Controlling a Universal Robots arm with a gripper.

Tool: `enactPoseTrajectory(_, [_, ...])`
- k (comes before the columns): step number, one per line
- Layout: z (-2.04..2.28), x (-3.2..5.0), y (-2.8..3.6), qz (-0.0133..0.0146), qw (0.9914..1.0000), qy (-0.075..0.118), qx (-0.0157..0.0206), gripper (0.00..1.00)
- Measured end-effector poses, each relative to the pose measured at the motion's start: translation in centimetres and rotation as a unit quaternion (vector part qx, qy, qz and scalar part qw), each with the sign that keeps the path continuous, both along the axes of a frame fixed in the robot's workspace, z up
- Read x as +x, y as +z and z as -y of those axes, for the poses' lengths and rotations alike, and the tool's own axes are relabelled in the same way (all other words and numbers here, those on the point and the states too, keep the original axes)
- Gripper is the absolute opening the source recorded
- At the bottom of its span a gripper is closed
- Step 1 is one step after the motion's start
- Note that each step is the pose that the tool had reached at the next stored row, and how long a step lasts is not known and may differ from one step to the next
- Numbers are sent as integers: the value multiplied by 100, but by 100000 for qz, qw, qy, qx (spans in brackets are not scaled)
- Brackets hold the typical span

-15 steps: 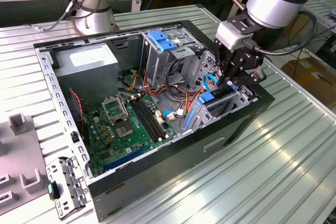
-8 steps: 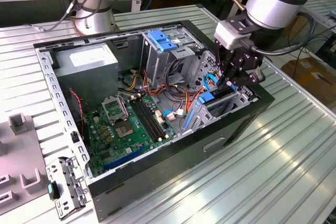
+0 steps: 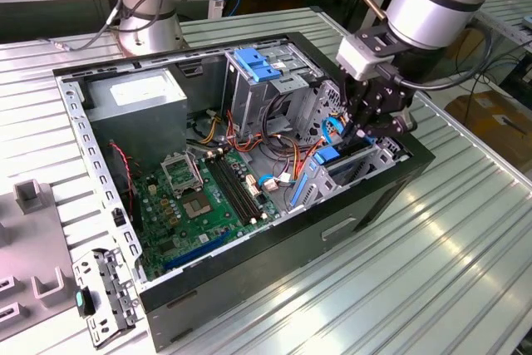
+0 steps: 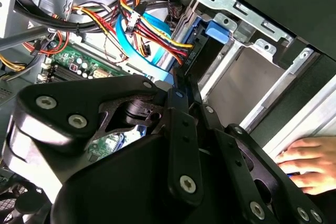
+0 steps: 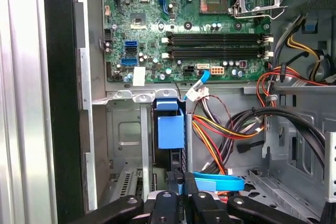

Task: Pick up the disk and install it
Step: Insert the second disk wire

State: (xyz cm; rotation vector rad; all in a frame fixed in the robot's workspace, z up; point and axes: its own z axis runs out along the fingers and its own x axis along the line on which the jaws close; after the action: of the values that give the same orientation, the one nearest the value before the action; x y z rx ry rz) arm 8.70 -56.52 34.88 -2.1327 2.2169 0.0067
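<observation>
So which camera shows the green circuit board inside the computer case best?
The first wrist view: the green circuit board lies face-on. The exterior view shows it slanted; the second wrist view a corner.

Silver arm segment with black band, black screw-studded pincer (image 3: pixel 371 122), black cables.

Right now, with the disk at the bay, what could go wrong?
1. Snag: the blue flat cable and the red-yellow wire bundle lie right beside the disk, which the gripper holds in its fingers at the drive bay. They could get caught or pinched.
2. A person's hand lies near the gripper in the second wrist view, a likely pinch hazard.
3. The slot looks narrow; a slight tilt may jam the disk.
</observation>
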Motion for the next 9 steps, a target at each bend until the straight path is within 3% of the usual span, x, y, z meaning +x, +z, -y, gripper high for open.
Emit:
enactPoseTrajectory(5, [-20, 2, -8, 22, 100000, 8, 8, 16])
enactPoseTrajectory(9, [-24, 2, -8, 264, 100000, 5, 4, 16])
